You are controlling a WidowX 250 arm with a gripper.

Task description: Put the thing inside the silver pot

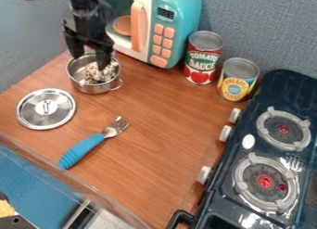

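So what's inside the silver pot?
A pale, dark-speckled thing is in the pot. The black gripper covers part of the inside, and whatever lies beneath the thing is hidden.

Black claw (91,60) over silver pot (93,88), mottled thing (93,75) inside, lid (60,113) and blue-handled fork (85,148) on surface (161,130), toy microwave (182,10), red can (201,63), yellow can (236,84), dark stove (266,146)

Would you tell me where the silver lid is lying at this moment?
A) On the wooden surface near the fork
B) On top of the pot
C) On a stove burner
A: the lid lies flat on the wooden surface, near the blue-handled fork.
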